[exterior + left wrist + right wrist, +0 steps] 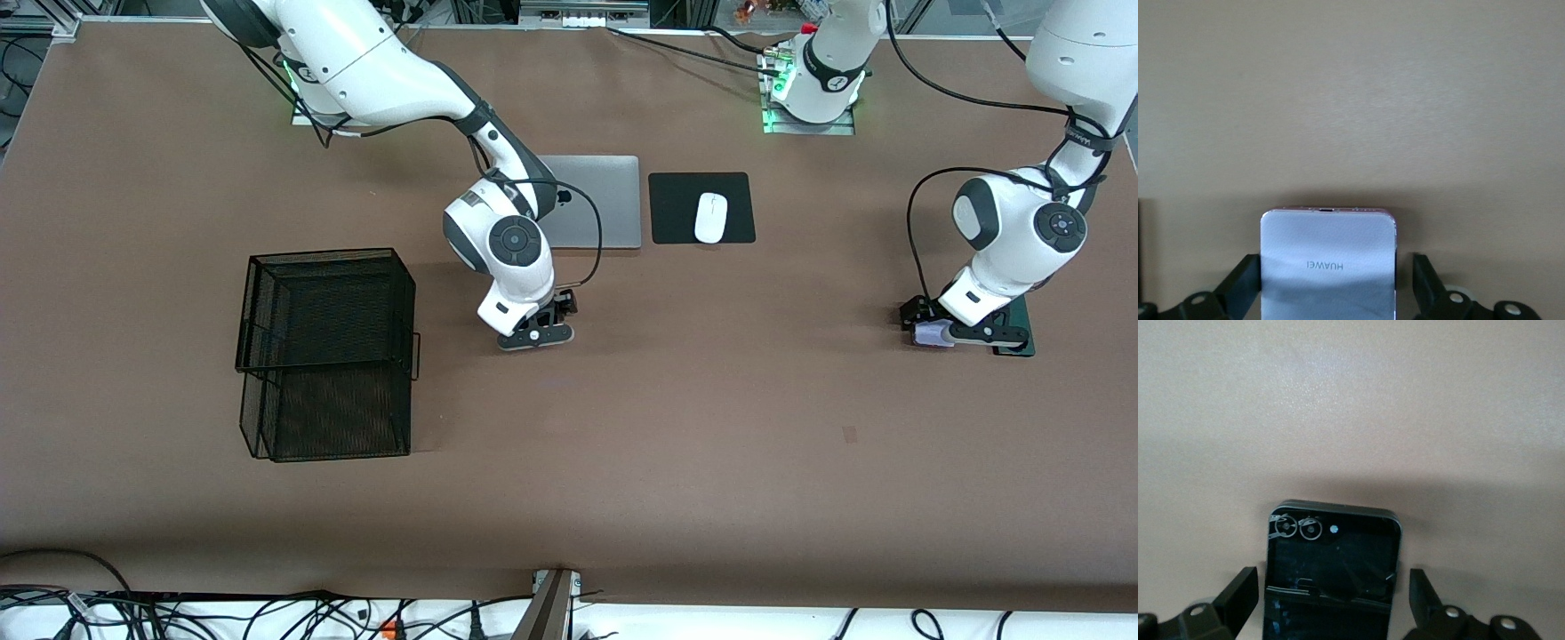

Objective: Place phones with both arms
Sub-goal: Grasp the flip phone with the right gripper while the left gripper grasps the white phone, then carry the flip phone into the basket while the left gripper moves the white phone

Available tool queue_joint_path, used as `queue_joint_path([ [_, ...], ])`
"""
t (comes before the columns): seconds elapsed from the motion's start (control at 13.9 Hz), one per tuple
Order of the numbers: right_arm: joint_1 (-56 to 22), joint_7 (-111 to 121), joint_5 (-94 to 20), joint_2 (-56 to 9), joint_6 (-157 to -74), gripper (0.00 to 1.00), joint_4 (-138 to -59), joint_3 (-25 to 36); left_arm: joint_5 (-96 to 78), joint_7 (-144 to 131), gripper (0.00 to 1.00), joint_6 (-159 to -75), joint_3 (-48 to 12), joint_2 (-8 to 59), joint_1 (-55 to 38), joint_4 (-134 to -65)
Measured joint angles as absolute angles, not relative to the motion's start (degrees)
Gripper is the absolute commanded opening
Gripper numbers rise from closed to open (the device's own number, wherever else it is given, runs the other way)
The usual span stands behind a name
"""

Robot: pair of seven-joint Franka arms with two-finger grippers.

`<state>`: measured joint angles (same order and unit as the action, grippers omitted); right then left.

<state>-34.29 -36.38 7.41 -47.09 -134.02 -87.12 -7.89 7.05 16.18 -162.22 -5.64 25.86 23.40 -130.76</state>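
Observation:
My left gripper (971,336) is low at the table near the left arm's end, open, straddling the pale lilac-white phone (1328,257), which lies flat between its fingers (1426,288). That phone (931,334) pokes out from under the gripper. The long dark green phone (1022,322) lies right beside it, mostly covered by the hand. My right gripper (536,334) is low near the table's middle, open, with the small black phone (1331,567) flat on the table between its fingers (1238,597) and a gap on each side. In the front view the gripper hides the black phone.
A black wire mesh basket (324,356) stands toward the right arm's end of the table. A silver laptop (605,200) lies partly under the right arm. Beside it a white mouse (710,217) sits on a black pad (674,209).

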Motion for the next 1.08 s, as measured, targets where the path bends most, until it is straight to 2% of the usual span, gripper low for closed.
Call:
queue_joint_path([
  [0.22, -34.4, -36.4, 7.4, -47.7, -134.2, 0.98, -87.2, -7.9, 7.0, 18.6, 1.0, -162.4, -11.6, 27.1, 30.2, -130.4],
  [0.29, -34.4, -36.4, 7.4, -48.1, -134.6, 0.9, -87.2, -7.9, 7.0, 19.3, 1.0, -162.5, -12.3, 27.4, 31.0, -130.2],
  [0.36, -34.4, -36.4, 7.4, -48.1, -134.8, 0.6, -87.2, -7.9, 7.0, 19.8, 0.96, -162.5, -12.5, 27.6, 31.2, -130.0],
  [0.43, -34.4, -36.4, 7.4, -48.1, -134.8, 0.32, -87.1, -7.9, 7.0, 20.1, 0.76, -162.5, -12.6, 27.7, 31.3, -129.9],
  [0.5, -34.4, -36.4, 7.4, -47.9, -134.8, 0.12, -87.0, -7.9, 7.1, 20.5, 0.57, -162.5, -12.7, 27.7, 31.3, -129.7],
  [0.58, -34.4, -36.5, 7.4, -47.7, -134.8, 0.0, -87.0, -7.9, 7.1, 20.6, 0.43, -162.5, -12.8, 27.7, 31.3, -129.6],
  [0.65, -34.4, -36.5, 7.4, -47.8, -134.9, 0.0, -87.0, -7.9, 7.1, 20.6, 0.29, -162.5, -12.8, 27.7, 31.3, -129.3],
  [0.79, -34.4, -39.1, 7.4, -47.8, -135.3, 0.0, -87.0, -7.9, 7.1, 20.6, 0.11, -162.5, -12.9, 28.0, 31.2, -128.8],
  [1.08, -34.4, -45.1, 7.5, -44.8, -135.8, 0.0, -85.5, -5.6, 7.1, 20.4, 0.09, -156.0, -13.5, 28.4, 30.1, -124.7],
])
